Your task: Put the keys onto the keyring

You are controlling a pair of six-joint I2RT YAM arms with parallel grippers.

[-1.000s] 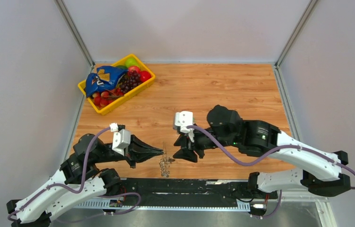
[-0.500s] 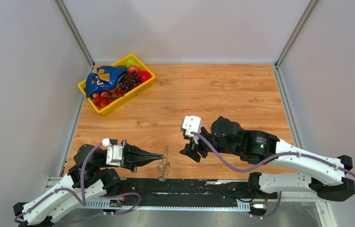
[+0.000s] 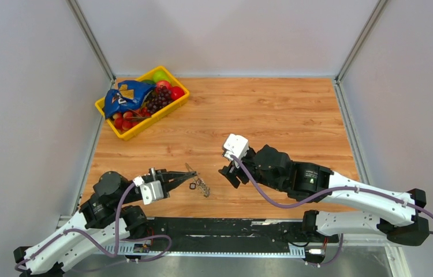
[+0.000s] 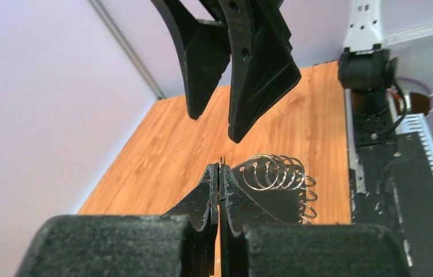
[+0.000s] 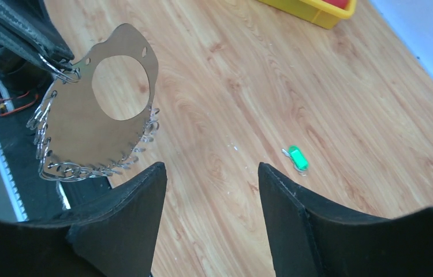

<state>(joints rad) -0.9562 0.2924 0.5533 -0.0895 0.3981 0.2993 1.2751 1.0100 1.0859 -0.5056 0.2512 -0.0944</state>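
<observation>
The right gripper (image 5: pixel 211 167) stands with its jaws apart and nothing between them, tilted down over the table (image 5: pixel 329 92). In its own wrist view the one key I can make out, a tiny green piece (image 5: pixel 298 157), lies flat on the wood off to the right at about 3 o'clock, its long axis running roughly from 11 to 5. No other keys can be picked out.

Further out, at about 10 o'clock in the same view, the keyring (image 5: pixel 81 138) hangs clear of the table. It is a flat plate with a round hole and silvery loops along its edge. The left gripper (image 3: pixel 188 176) is clamped tight on one of those loops at the plate's top corner.

So the free right arm looks the nearer one to the key, and I'd judge the pick is its job. The left arm need only hold the ring steady.

Against a second ago, the left arm has swung the keyring up from the near edge, towards 12 o'clock from above. The right gripper has backed off from beside the keyring, leaving a plain gap.
</observation>
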